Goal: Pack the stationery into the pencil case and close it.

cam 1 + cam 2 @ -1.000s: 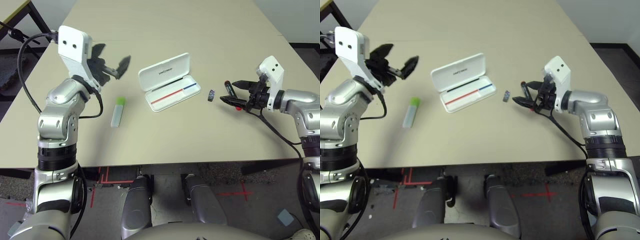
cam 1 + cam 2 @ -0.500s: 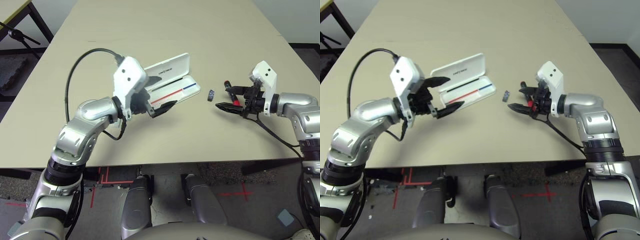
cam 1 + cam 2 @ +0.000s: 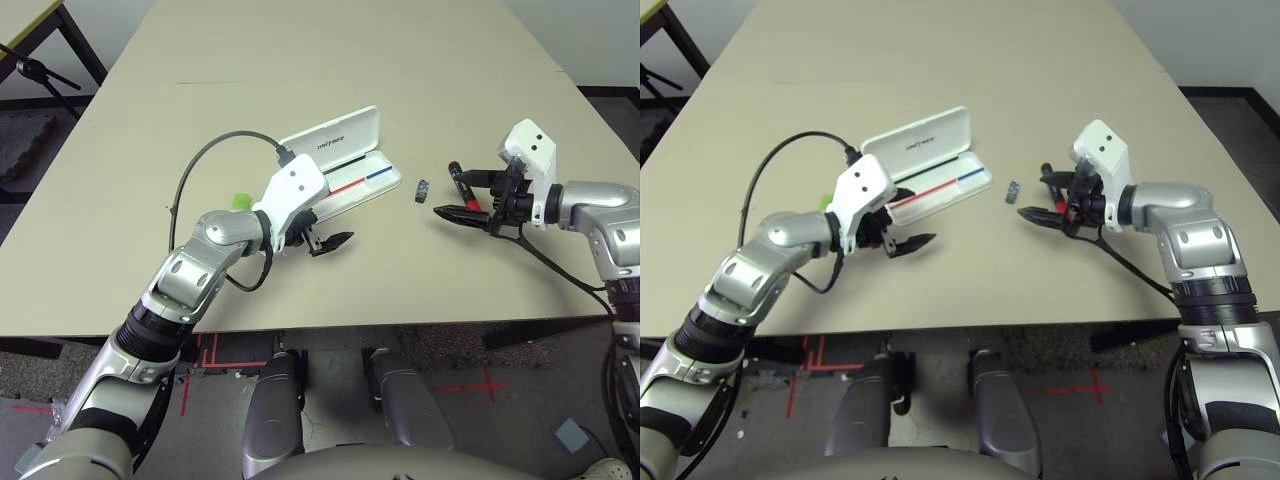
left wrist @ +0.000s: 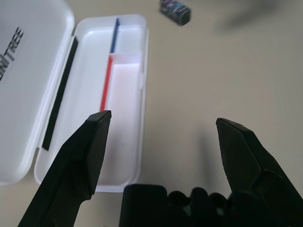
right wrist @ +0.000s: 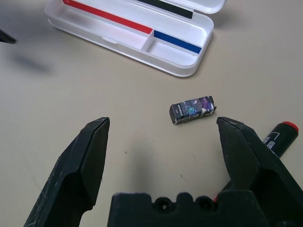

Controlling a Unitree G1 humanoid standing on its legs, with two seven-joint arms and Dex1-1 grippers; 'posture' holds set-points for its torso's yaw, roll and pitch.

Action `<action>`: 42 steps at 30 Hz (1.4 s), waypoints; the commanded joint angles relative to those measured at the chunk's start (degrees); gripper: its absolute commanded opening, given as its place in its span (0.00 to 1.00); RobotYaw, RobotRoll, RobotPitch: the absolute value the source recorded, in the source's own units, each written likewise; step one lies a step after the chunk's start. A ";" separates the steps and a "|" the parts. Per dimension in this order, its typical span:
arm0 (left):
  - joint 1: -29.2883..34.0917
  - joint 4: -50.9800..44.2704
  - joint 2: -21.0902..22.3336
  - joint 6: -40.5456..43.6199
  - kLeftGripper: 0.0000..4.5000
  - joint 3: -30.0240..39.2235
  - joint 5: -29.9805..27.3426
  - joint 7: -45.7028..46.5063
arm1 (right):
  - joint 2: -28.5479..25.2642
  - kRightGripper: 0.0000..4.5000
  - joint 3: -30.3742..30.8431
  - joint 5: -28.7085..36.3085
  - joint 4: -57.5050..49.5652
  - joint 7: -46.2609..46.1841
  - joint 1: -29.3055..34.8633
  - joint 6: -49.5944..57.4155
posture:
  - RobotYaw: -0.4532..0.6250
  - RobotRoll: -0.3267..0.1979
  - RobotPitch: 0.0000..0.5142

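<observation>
The white pencil case (image 3: pixel 335 150) lies open at mid-table, its lid (image 4: pixel 23 71) flat behind its tray (image 4: pixel 124 94) with the red and blue lines. My left gripper (image 3: pixel 325 240) hovers open at the tray's near left end, with nothing between its fingers. Past my left forearm, only the lime-green cap of the highlighter (image 3: pixel 240 202) shows. The small dark block (image 5: pixel 192 109) lies right of the case. My right gripper (image 5: pixel 163 127) stands open just right of the block. The red-capped black marker (image 5: pixel 279 142) lies beside one right finger (image 5: pixel 246 161), partly hidden by it.
The beige table (image 3: pixel 330 60) stretches bare behind the case and along the front edge. A black cable (image 3: pixel 205 160) loops from my left wrist above the table. A dark stand (image 3: pixel 40 70) rises beyond the far left corner.
My left arm swung from the far left, over the highlighter, down to the case's near left end. My right gripper edged slightly toward the block and marker.
</observation>
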 commanded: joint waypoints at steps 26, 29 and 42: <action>-0.31 9.73 -3.32 -0.07 1.00 -0.55 3.16 -3.84 | -0.05 1.00 0.30 0.66 -3.39 -3.08 1.47 0.70 | 0.30 0.62 0.35; 0.02 10.39 -3.90 0.41 1.00 0.11 2.46 -4.09 | 0.07 1.00 0.39 0.55 -3.18 -3.26 1.40 0.49 | 0.30 0.62 0.35; -0.76 14.07 -3.15 -0.33 0.45 0.77 3.38 -5.63 | -0.13 1.00 1.01 2.23 -4.87 -1.55 2.24 3.11 | 0.30 0.62 0.35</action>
